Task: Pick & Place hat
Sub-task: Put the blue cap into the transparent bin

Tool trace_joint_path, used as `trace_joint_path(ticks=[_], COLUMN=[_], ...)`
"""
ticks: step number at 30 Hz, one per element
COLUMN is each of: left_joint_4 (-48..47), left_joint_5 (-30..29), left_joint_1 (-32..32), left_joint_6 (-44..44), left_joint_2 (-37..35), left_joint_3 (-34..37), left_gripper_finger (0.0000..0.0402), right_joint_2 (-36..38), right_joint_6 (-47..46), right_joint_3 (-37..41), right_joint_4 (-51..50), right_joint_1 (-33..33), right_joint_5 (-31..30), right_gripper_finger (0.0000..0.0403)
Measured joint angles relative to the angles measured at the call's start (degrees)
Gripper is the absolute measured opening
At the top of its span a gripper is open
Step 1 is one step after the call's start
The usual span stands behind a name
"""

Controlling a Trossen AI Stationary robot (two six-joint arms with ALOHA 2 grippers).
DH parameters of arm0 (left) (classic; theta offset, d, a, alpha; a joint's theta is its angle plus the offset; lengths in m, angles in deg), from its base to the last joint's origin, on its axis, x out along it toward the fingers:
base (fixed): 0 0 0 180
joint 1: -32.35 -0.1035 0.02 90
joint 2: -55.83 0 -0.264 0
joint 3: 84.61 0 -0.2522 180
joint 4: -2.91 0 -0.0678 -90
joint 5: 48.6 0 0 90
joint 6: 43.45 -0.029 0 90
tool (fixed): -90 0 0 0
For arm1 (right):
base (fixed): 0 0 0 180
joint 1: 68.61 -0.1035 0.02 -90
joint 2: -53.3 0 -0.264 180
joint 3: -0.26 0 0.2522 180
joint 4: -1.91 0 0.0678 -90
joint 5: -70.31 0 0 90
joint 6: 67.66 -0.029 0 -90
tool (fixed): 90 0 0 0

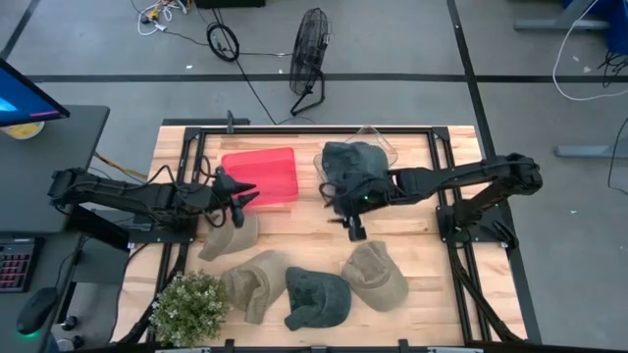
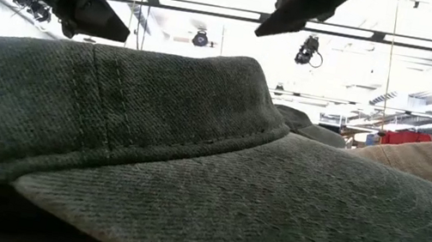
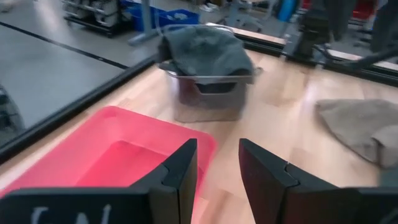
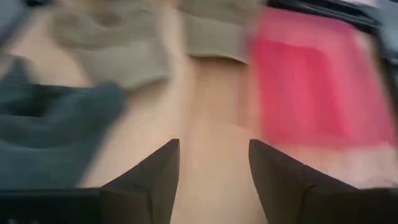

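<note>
A dark green hat (image 1: 351, 162) lies in a clear bin (image 1: 385, 147) at the table's far middle, bulging over its rim; it also shows in the left wrist view (image 3: 205, 50). A red bin (image 1: 261, 175) stands to its left. Three tan hats (image 1: 228, 235), (image 1: 255, 282), (image 1: 375, 275) and another dark green hat (image 1: 316, 297) lie on the near half of the table. My left gripper (image 1: 245, 198) is open and empty over the red bin's near edge. My right gripper (image 1: 355, 231) is open and empty, above bare table just near of the clear bin (image 4: 214, 149).
A potted green plant (image 1: 191, 306) stands at the near left corner. The near dark green hat (image 2: 192, 161) fills the low view. Bare wood (image 1: 304, 230) lies between the bins and the row of hats. A black frame (image 1: 294, 129) runs along the table's far edge.
</note>
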Motion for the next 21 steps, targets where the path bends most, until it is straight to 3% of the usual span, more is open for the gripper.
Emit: trace_joint_path(ticks=[6, 13, 17, 21], left_joint_4=[0.00, -0.24, -0.28, -0.28], left_joint_5=[5.97, 6.67, 6.72, 6.78], left_joint_1=[0.01, 0.01, 0.01, 0.01], left_joint_6=[2.56, 2.62, 2.60, 2.58], left_joint_2=[0.00, 0.00, 0.00, 0.00], left_joint_3=[0.00, 0.00, 0.00, 0.00], left_gripper_finger=[0.0122, 0.0122, 0.0122, 0.0122], right_joint_2=[-0.02, -0.04, -0.06, -1.04], right_joint_6=[-3.25, -15.10, -22.89, -25.02], right_joint_3=[3.66, 8.45, 10.45, 11.21], right_joint_4=[8.10, 15.89, 15.72, 17.67], right_joint_1=[-4.61, -10.42, -13.92, -16.75], right_joint_5=[7.91, 7.41, 2.66, 0.40], right_gripper_finger=[0.0196, 0.0196, 0.0196, 0.0196])
